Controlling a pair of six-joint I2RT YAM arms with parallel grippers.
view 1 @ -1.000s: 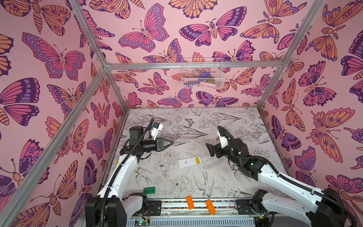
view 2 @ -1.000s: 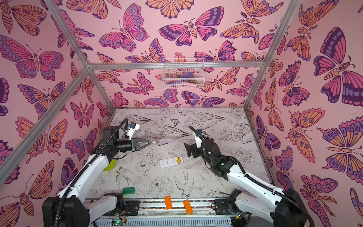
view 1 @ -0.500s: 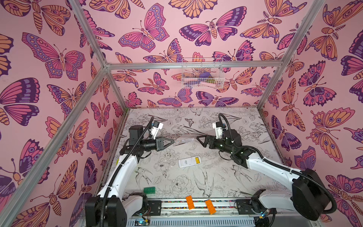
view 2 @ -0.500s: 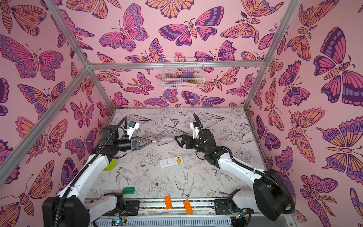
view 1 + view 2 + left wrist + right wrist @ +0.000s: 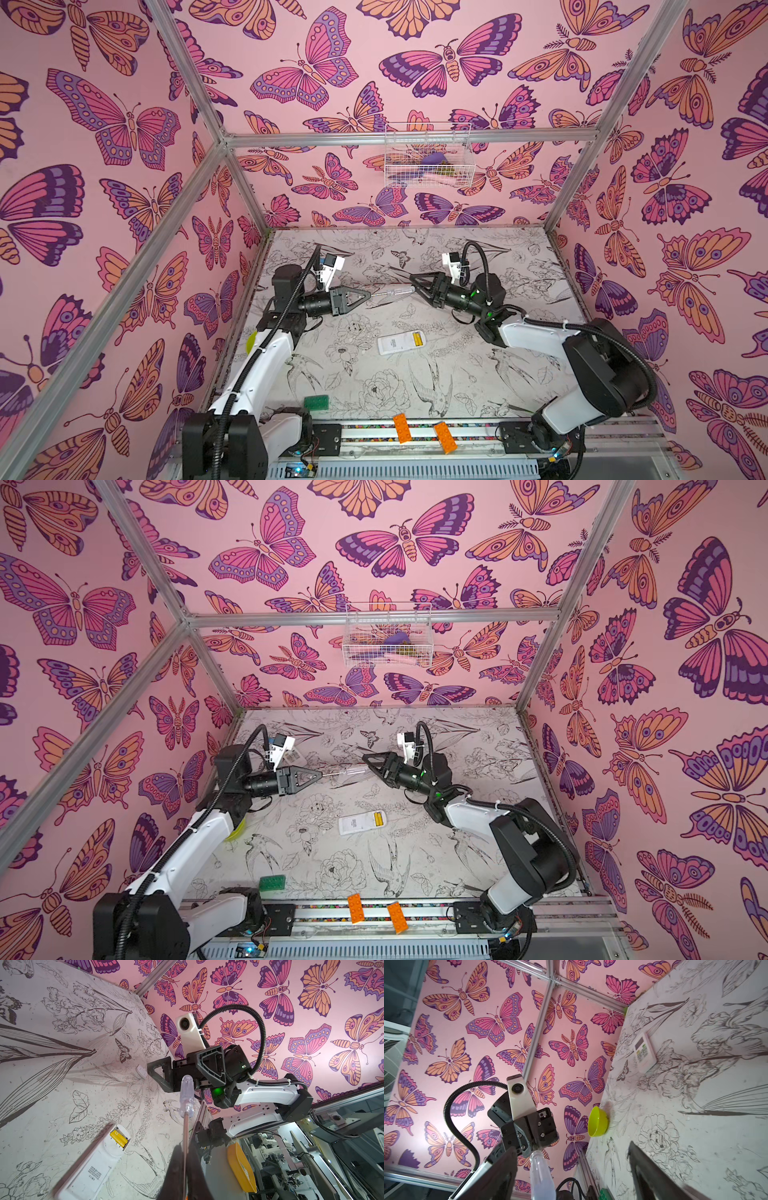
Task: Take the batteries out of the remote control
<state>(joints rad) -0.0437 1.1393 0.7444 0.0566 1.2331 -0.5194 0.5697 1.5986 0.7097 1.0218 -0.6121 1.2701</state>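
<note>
I read this as a tool handover partway through the unloading, with no battery out yet. The remote lies face down on the bench with its cover off. The two yellow batteries sit side by side in the open compartment at one end of it. I can't see any black ones from here.

Beyond the remote, on its far side and up off the bench, the screwdriver hangs level between the two arms. My left fingers are clenched on its metal shaft, with the clear handle pointing at the other arm. My right fingers are spread wide, one on each side of the handle's end. In the right wrist view there is a clear gap on both sides, so they grasp nothing.

Next, I judge, the right fingers must close squarely on the handle. Only then should the left let go of the shaft, or the tool drops onto the bench near the remote. After that the tip has to come down to the remote's open end and lever a yellow cell up by its end. That will need a shallow angle and little force, since the remote lies loose and would probably slide.
</note>
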